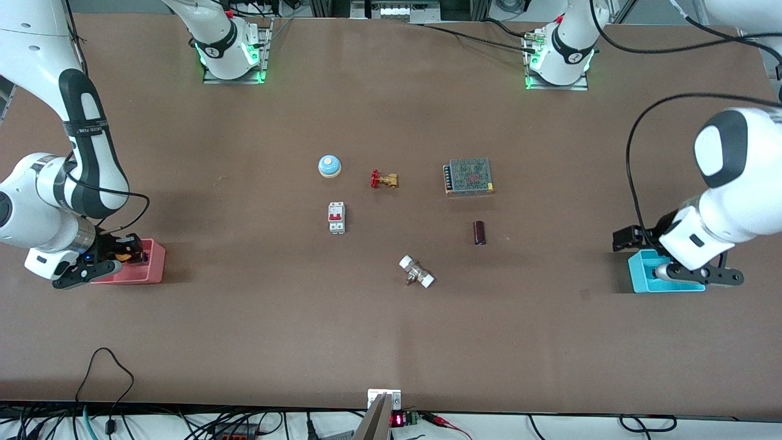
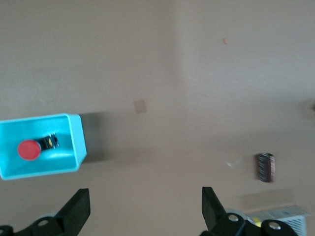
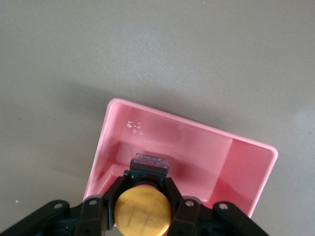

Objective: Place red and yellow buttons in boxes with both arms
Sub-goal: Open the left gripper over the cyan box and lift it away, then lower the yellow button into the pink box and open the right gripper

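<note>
The left arm hides much of the cyan box (image 1: 640, 275); the red button (image 2: 29, 150) shows only from the wrist.

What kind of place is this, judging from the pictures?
Probably a robotics lab: four bench-mounted arms, a brown table strewn with industrial parts like a circuit breaker and brass valve, and loose cables along the edge.

1. Two buttons: red button (image 2: 29, 149) in the cyan bin (image 2: 76, 142), yellow button (image 3: 142, 211) over the pink bin (image 3: 246, 167).
2. Two bins.
3. Two grippers: left gripper (image 2: 145, 211), right gripper (image 3: 142, 204).
4. Six other items lie mid-table between the bins.
</note>
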